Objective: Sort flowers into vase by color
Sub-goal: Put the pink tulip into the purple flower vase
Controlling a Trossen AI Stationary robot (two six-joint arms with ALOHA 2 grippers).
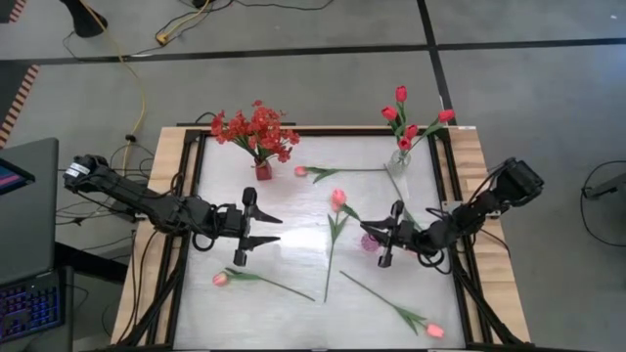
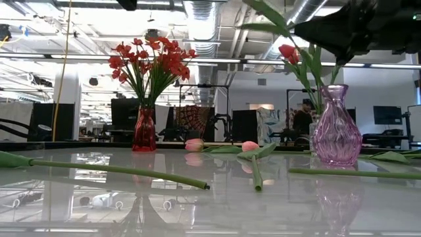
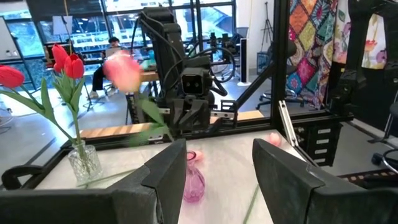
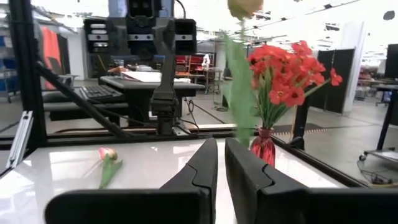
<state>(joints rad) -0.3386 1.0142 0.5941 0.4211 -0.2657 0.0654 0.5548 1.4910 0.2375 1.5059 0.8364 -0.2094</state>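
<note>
On the glossy white table (image 1: pixel 293 210), pink tulips (image 1: pixel 220 279) are laid loose. The right gripper (image 1: pixel 388 235), nearly closed on a pink tulip's stem, is held over a pink glass vase (image 2: pixel 336 128); the left gripper (image 1: pixel 256 233) is spread open, empty. Farther back, red sprays (image 1: pixel 256 130) are seen in a red vase (image 1: pixel 262 170).

Beyond the left end effector (image 3: pixel 217 180), whose two dark fingers stand apart, a pink vase (image 3: pixel 193 182) sits on the counter (image 3: pixel 236 146), with a blurred pink tulip (image 3: pixel 124 70) above it, a clear vase (image 3: pixel 84 163) of red tulips (image 3: pixel 67 62) to one side and the right end effector (image 3: pixel 193 115) behind.
</note>
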